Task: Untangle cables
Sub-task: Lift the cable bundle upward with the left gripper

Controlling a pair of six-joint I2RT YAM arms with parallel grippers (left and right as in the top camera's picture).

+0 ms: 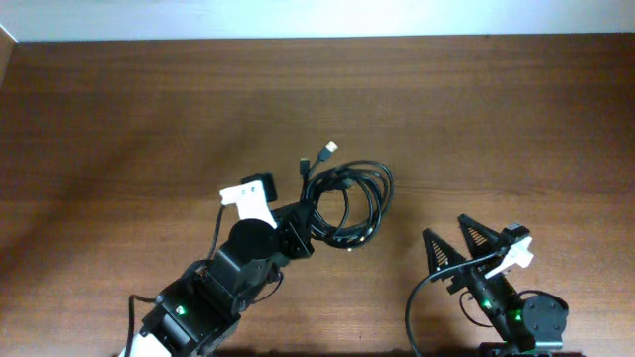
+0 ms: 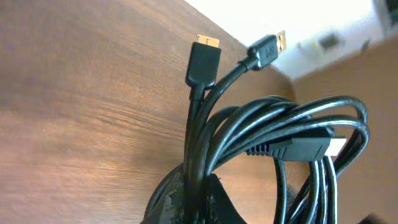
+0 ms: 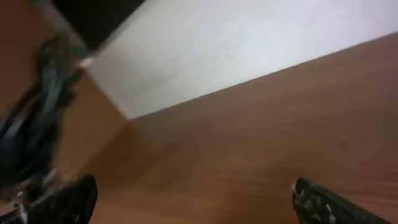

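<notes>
The cables (image 1: 349, 203) are thin black cords coiled together in a bundle at the table's middle, with plug ends (image 1: 326, 151) sticking out at the far side. My left gripper (image 1: 303, 236) is shut on strands at the coil's left edge. In the left wrist view the cables (image 2: 292, 134) loop to the right, two gold-tipped plugs (image 2: 203, 61) point up, and my fingers (image 2: 196, 199) clamp the strands. My right gripper (image 1: 453, 243) is open and empty, to the right of the coil. In the right wrist view its fingertips (image 3: 193, 199) are wide apart, and the blurred cables (image 3: 28, 130) show at the left.
The brown wooden table (image 1: 496, 119) runs to a white wall at its far edge (image 1: 317, 38). The left arm's white wrist piece (image 1: 246, 198) sits just left of the coil. The right arm's base (image 1: 516, 317) is at the near right.
</notes>
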